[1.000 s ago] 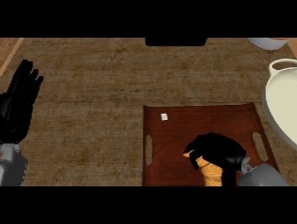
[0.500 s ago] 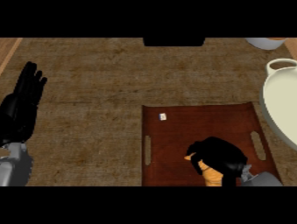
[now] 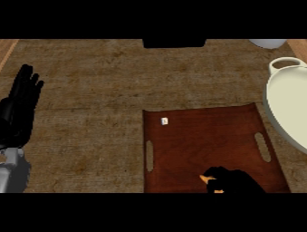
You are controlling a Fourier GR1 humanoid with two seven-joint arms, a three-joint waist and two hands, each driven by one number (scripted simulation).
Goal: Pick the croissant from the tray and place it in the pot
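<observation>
- Seemingly, the head view catches the grasp step: the right hand [image 3: 232,182] sits low on the brown tray [image 3: 203,136], its fingers curled over the croissant [image 3: 203,179], of which only small orange slivers show beside the fingers.
- Whether the croissant is off the tray's surface cannot be told from here.
- The cream pot [image 3: 296,113] stands just beside the tray's right edge, open-topped.
- Next, by my reading, the hand must lift clear, carry rightward over the pot's rim, then let go inside.
- At the view's left edge the left hand [image 3: 15,111] rests over the worktop [image 3: 82,81], fingers straight and up.
</observation>
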